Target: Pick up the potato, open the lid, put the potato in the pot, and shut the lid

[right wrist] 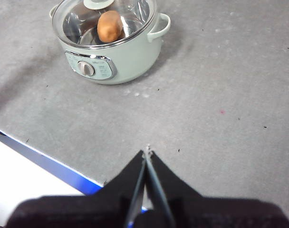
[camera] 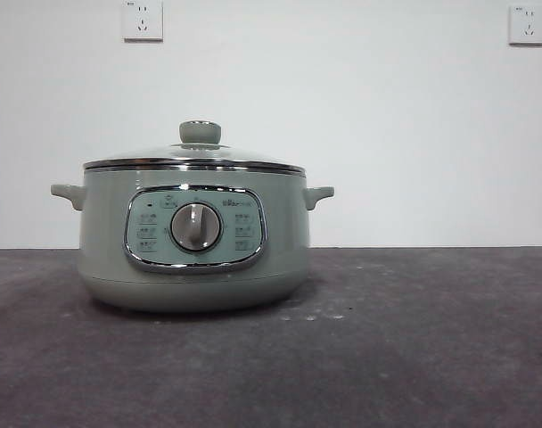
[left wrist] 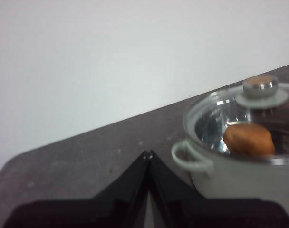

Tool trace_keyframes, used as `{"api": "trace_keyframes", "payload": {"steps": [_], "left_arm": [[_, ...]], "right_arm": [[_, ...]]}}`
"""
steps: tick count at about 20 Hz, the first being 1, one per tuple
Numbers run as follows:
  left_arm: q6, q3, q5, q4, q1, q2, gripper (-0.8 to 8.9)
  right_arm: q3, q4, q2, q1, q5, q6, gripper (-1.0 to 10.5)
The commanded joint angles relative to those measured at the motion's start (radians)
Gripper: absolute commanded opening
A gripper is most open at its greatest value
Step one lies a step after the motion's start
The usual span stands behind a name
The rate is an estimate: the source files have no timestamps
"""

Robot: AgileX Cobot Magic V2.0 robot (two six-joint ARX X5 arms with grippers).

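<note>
Stood left of centre on a dark grey surface [camera: 414, 357]: the pot [camera: 195, 267], pale sage green, wide, with one small handle on each side and a chrome-framed front panel [camera: 195, 228] bearing a silver dial [camera: 196, 226]. Sat on top of the pot, closed and level: the lid [camera: 194, 160], domed glass with a shiny steel rim and a pale green knob [camera: 200, 132]. Lay inside the pot, seen through the glass in both wrist views: the potato [right wrist: 109, 26], rounded and orange-brown, resting on the shiny inner bottom. Behind the pot, a plain white wall [camera: 360, 107] with two white sockets [camera: 143, 20] high up, one near each top corner. No arm seen in the front view. Hung well short of the pot's handle, off the lid and touching nothing: the left hand [left wrist: 147, 155], its two black jaws pressed tip to tip, holding nothing. Further right, well apart from the pot and above bare surface near a blue front edge [right wrist: 44, 161]: the right hand [right wrist: 147, 153], jaws likewise closed together and empty.
</note>
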Motion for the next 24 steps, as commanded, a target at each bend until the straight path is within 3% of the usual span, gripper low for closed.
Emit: {"api": "trace_keyframes", "payload": {"steps": [1,6,9,13,24], "left_arm": [[-0.052,-0.157,-0.004,0.068,0.002,-0.085,-0.04],[-0.108,-0.318,-0.029,0.065,0.003,-0.228,-0.04],[-0.114,-0.323,-0.030,-0.058,0.004,-0.286,-0.04],[-0.173,-0.321,0.005,-0.094,0.004,-0.284,-0.04],[-0.173,-0.321,0.002,-0.098,0.004,-0.220,-0.04]], "right_arm": [[-0.007,-0.024,-0.001,0.001,0.005,0.010,0.0],[-0.007,-0.024,-0.001,0.001,0.005,0.010,0.0],[-0.007,-0.024,-0.001,0.001,0.005,0.010,0.0],[-0.007,-0.024,-0.001,0.001,0.005,0.010,0.0],[-0.007,-0.024,-0.001,0.001,0.005,0.010,0.0]]}}
